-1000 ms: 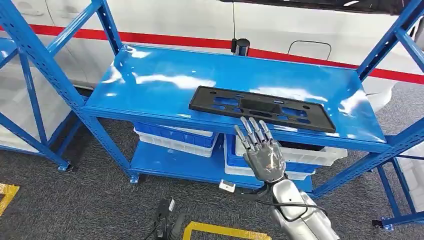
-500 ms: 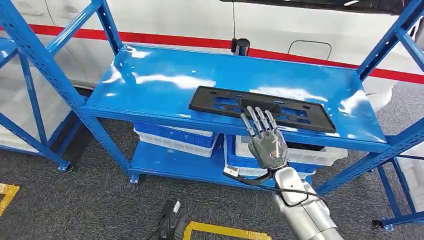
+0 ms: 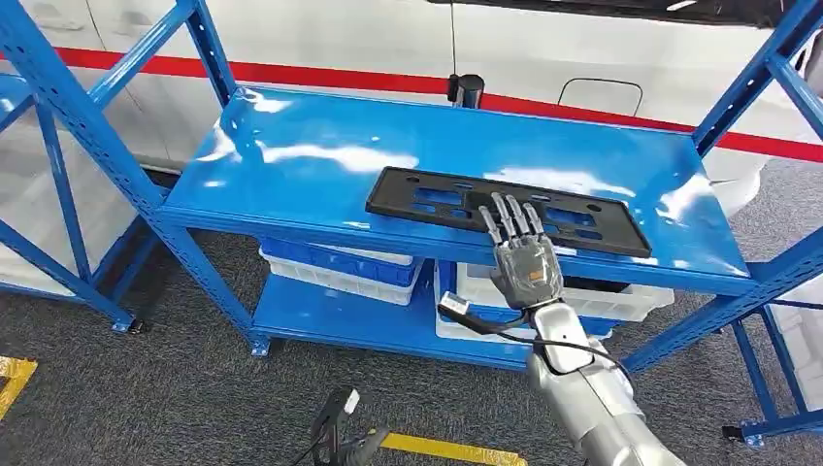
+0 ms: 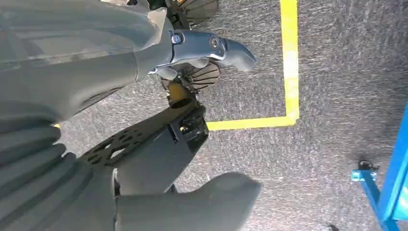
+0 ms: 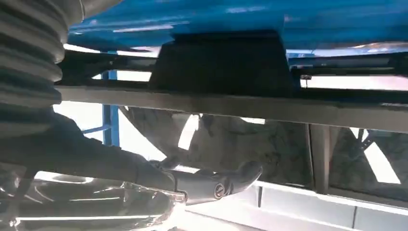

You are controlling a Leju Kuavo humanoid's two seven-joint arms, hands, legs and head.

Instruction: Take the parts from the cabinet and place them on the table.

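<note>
Reaching over the blue shelf's (image 3: 320,160) front edge, the right hand (image 3: 522,260) has fingers spread, holding nothing, fingertips over the black perforated plate (image 3: 427,199) lying toward 3 o'clock.

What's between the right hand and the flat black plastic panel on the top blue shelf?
Nothing visible. The right hand reaches with fingers spread over the near edge of the flat black plastic panel, alone on the top blue shelf.
</note>
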